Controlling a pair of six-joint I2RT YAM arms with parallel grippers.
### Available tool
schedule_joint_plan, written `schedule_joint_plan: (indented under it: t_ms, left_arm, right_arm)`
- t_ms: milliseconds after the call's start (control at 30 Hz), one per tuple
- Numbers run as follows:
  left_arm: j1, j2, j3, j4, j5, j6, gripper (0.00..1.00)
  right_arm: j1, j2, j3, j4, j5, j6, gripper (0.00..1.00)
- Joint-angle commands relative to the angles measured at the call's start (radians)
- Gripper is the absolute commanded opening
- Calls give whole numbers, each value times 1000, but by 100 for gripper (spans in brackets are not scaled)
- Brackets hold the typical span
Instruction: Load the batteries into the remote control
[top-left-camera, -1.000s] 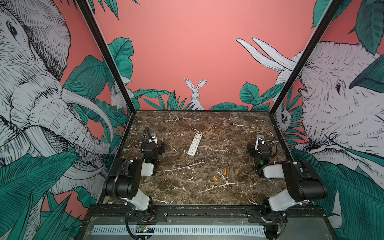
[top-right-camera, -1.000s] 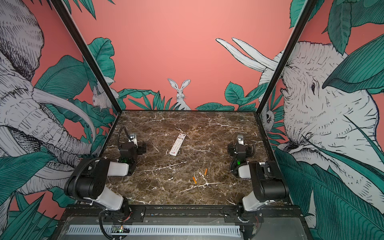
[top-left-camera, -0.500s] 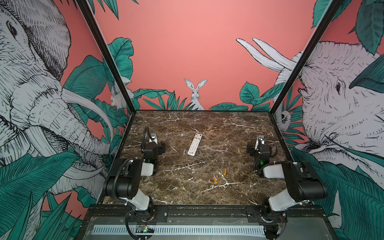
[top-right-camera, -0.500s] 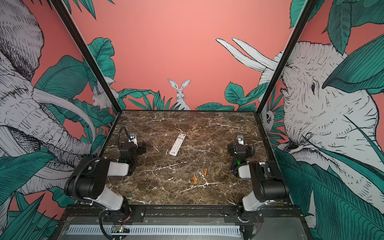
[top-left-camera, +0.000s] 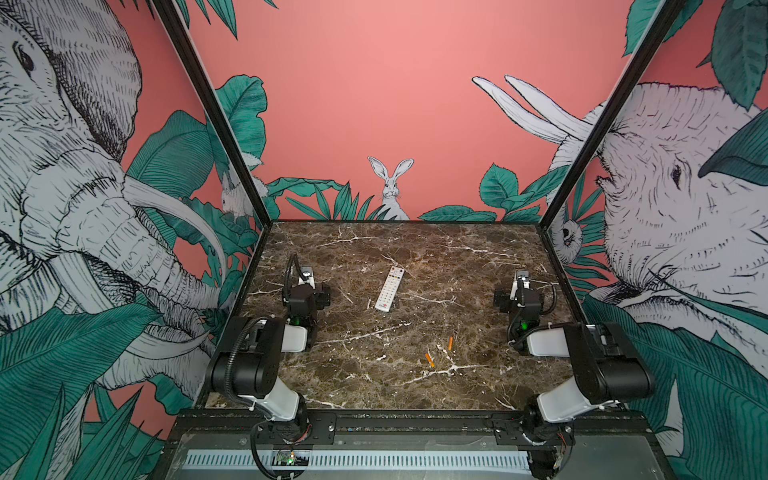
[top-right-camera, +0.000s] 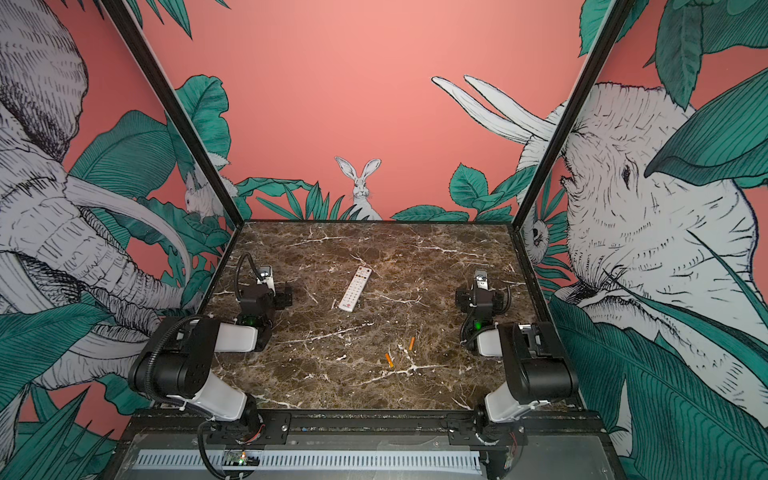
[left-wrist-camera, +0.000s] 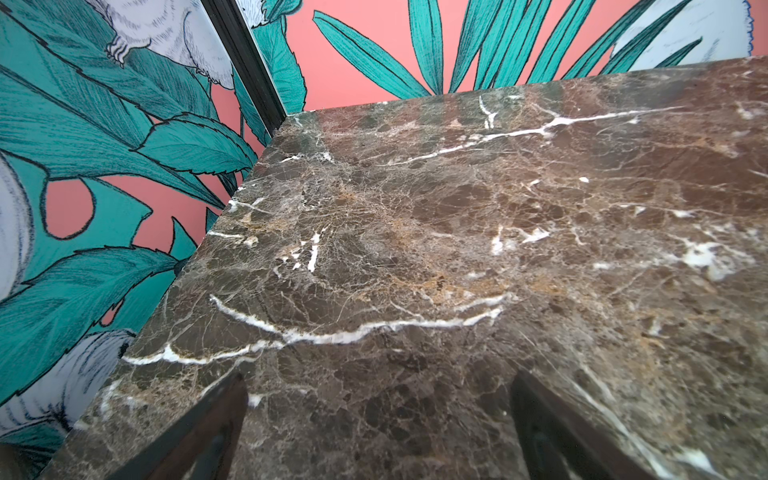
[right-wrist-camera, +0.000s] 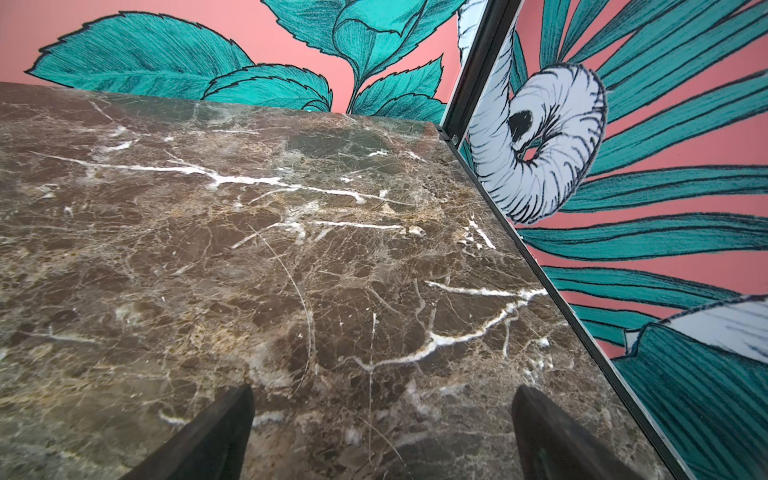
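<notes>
Fingers (left-wrist-camera: 199, 424) of the left gripper (left-wrist-camera: 378, 386) and right gripper (right-wrist-camera: 384, 395) are standing wide apart, holding nothing. The long slim white plastic remote control (top-left-camera: 389, 289) is lying buttons-up centrally — two small orange cylindrical batteries (top-left-camera: 450, 343) are lying nearer the front, on the brown veined marble tabletop (top-left-camera: 374, 390).
</notes>
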Motion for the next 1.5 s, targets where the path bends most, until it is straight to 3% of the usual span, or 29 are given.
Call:
schedule_joint_plan:
  t_ms: [0,467,600,700,867,933,1033,1167,1267,1400,1467]
  left_arm:
    - [5,-20,-5,21,5,10,100]
    - [5,-27,-10,21,-28,-2,100]
    - [6,-38,-6,1,-39,-9,100]
    - [5,-36,-6,11,-32,-2,100]
    - [2,-69,3,-18,6,29,99]
    - [-12,-159,77,-256,-74,17,100]
    - [-20,-234,175,-551,-33,22,100]
    - [-82,-285,321,-934,-67,-167,100]
    - [-136,-267,493,-1236,40,-281,99]
    - [-233,-236,587,-1324,222,-319,100]
    - [-281,-208,634,-1354,264,-329,100]
  right_arm:
    - [-3,3,9,32,-5,9,99]
    - [-2,-5,3,45,17,7,99]
    - [0,-149,4,-105,20,9,99]
    - [3,-221,-48,-52,16,4,99]
    - [12,-389,24,-344,14,62,99]
    - [20,-427,74,-462,4,98,99]
    - [41,-449,144,-600,-36,139,99]
    - [82,-434,218,-729,-118,154,99]
    - [103,-380,302,-847,-275,156,99]
    - [167,-269,404,-982,-417,142,99]
    - [219,-238,426,-1024,-420,142,99]
